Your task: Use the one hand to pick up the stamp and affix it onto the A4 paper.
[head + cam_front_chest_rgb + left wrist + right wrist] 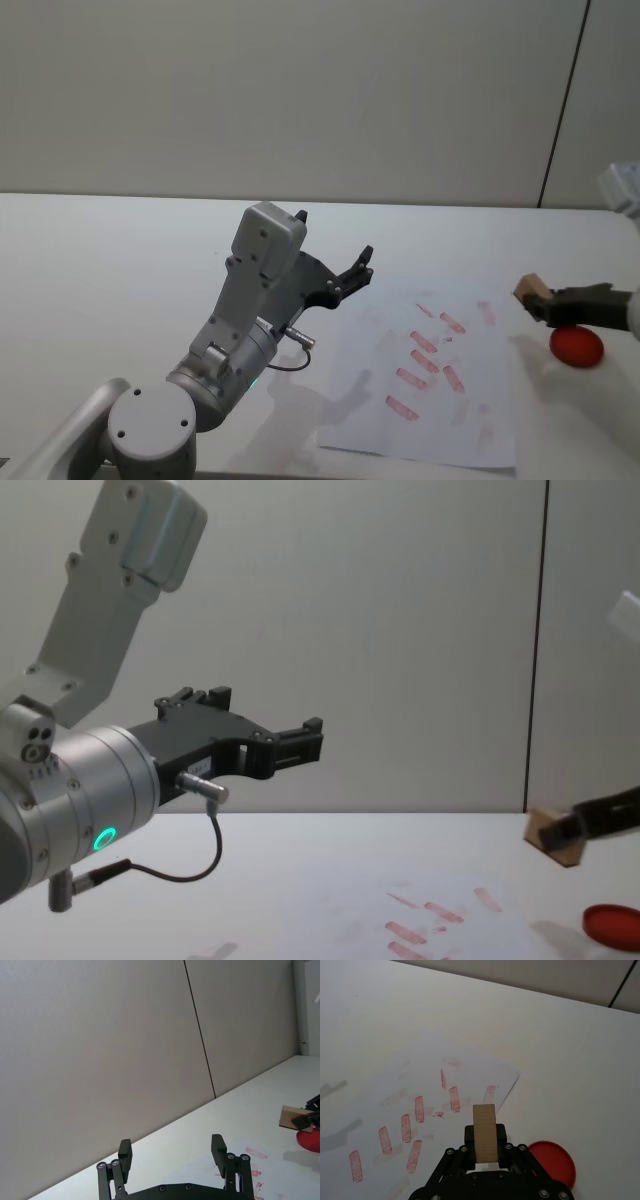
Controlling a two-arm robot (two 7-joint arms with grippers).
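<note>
**Stamp gripped above the ink pad, sheet waiting beyond the jaws**

Between the right gripper's (485, 1152) jaws sits the stamp (484, 1132), clamped around its middle with only a short part standing out ahead of the fingertips. In the right wrist view its long axis runs straight forward from the jaws, toward the printed part of the sheet. From the chest view the block (556, 840) hangs clear of the table and looks tilted, one end lower than the other; which face carries the rubber I cannot tell.

Just beside and beneath the jaws lies the red ink pad (553, 1162), not touching the stamp as far as the chest view shows. Beyond the jaws, past the stamp's free end, spreads the A4 paper (470, 1067), already carrying several red marks (419, 1108).

The step in hand looks like carrying the stamp away from the paper to set it down. To do it well, I would keep the grip firm so the block does not twist, travel at this height until the stamp is over a bare patch of table, then level the block with the table before lowering, and set it straight down without sliding, since a tilted block could tip over.

Farther off, across the paper, the left gripper (355, 272) is raised above the table with jaws apart and empty, idle.
</note>
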